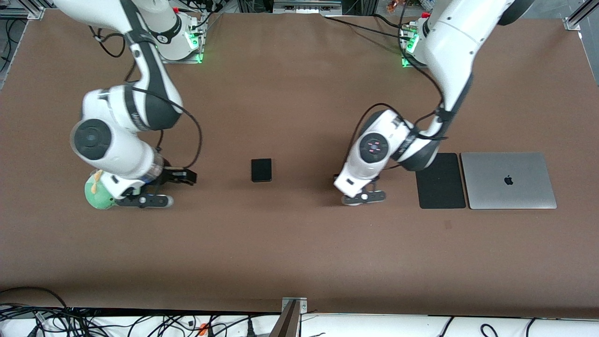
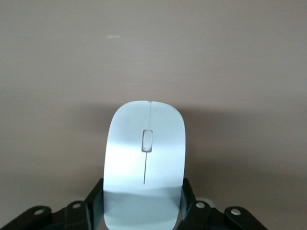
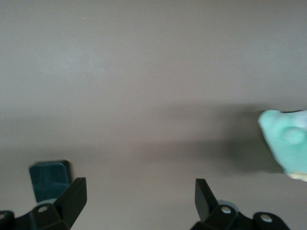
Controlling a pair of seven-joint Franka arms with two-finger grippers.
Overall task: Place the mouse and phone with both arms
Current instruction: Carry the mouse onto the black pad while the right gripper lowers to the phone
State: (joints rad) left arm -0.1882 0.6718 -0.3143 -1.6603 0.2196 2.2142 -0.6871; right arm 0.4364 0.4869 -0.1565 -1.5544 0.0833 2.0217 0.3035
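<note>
The brown surface (image 1: 299, 252) carries one phone (image 1: 261, 170), one mouse pad (image 1: 440, 180), one laptop (image 1: 508, 180) and one green plush toy (image 1: 97, 194). The left gripper (image 2: 144, 211) pinches the single mouse (image 2: 145, 163). The right gripper (image 3: 140, 194) hangs spread beside the toy.

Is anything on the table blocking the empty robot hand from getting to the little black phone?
Nothing visible does. The right gripper hangs open over bare table beside the green plush toy, and only brown table lies between it and the phone. The left gripper is busy with the mouse between its fingers.
</note>
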